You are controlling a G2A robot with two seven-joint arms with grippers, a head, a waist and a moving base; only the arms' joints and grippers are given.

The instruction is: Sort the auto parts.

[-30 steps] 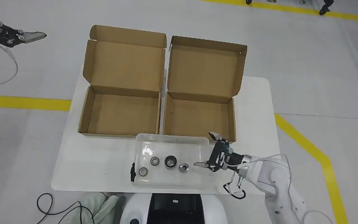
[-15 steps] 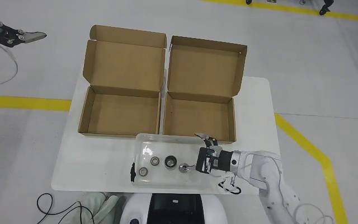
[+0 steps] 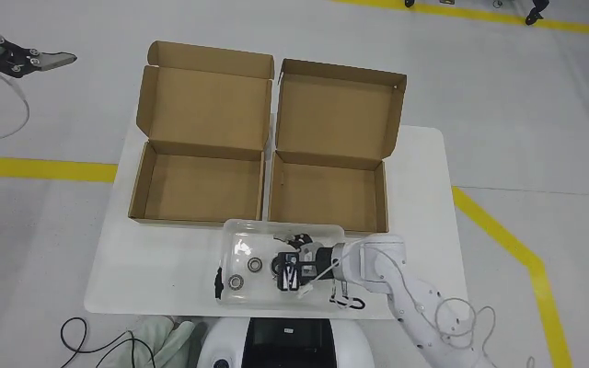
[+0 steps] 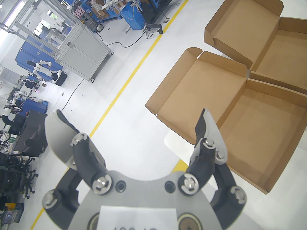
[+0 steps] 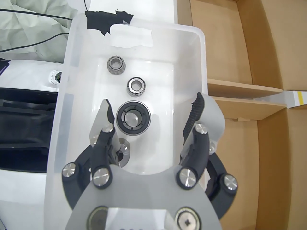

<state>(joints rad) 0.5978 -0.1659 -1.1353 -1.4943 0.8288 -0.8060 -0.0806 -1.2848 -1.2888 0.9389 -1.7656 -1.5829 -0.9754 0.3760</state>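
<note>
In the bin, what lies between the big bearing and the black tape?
A small bearing next to the big bearing, then a second small bearing, then a white patch beside the tape. The right wrist view shows this.

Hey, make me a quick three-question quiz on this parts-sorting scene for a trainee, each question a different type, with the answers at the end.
1. Multiple choice: the bearings lie A) in a gripper, B) in the clear bin, C) on the floor.
2. True or false: the right gripper is open over the clear bin.
3. Fill in: the left box and the right box are both ___.

Key: 1 B; 2 true; 3 empty.
</note>
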